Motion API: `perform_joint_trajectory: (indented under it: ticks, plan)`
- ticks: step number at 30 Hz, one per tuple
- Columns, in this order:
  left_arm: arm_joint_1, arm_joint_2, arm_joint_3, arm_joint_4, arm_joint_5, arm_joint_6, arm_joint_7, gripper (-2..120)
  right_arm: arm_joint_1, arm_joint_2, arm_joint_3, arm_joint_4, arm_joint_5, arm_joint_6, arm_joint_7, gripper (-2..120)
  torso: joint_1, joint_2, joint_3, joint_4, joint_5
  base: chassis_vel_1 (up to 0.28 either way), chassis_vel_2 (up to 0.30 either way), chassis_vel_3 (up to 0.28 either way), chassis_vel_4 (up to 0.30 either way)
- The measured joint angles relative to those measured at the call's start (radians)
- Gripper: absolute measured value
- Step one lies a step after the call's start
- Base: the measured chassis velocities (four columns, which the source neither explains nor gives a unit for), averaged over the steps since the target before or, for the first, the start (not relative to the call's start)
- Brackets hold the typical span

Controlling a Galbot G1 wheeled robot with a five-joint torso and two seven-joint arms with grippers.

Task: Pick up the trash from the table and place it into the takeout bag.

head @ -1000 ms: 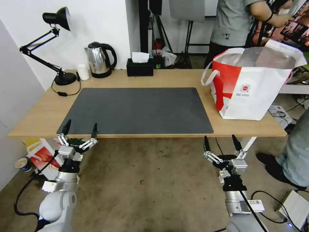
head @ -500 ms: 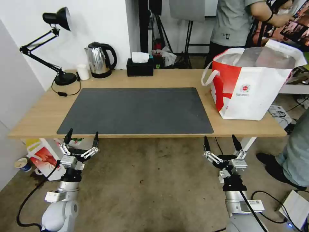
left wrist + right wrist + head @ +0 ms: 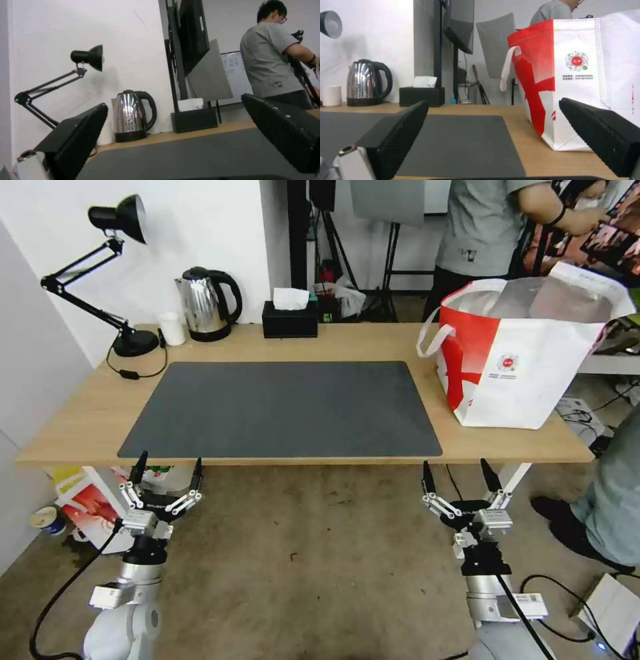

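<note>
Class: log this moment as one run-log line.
left gripper: open, just off table edge | right gripper: open, just off edge | takeout bag: upright, table's right end

light-wood desk (image 3: pixel 87 413) with dark grey mat (image 3: pixel 283 410) at centre; along the back edge, lamp base (image 3: pixel 135 342), white cup (image 3: pixel 173 328), steel kettle (image 3: pixel 207 305), black tissue box (image 3: pixel 289 318); takeout bag (image 3: pixel 527 353) standing at right end.

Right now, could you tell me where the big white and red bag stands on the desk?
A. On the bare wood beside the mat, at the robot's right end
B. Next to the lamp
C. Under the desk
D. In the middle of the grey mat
A: the bag stands upright on bare wood off the right edge of the mat, at the right end of the desk.
</note>
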State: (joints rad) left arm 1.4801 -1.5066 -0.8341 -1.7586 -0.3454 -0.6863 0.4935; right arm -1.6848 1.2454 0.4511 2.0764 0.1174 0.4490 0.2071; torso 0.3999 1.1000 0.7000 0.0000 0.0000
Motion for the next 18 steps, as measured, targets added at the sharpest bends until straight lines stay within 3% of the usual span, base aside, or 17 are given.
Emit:
perform_joint_trajectory:
  ticks: [18]
  plan:
    - [0.009,-0.021,0.005,0.022,-0.005,-0.029,0.039,100,0.0,0.0,0.0,0.0,0.0,0.0,0.0,100,0.0,0.0,0.0,0.0,0.0001,0.0,0.0,0.0,0.0]
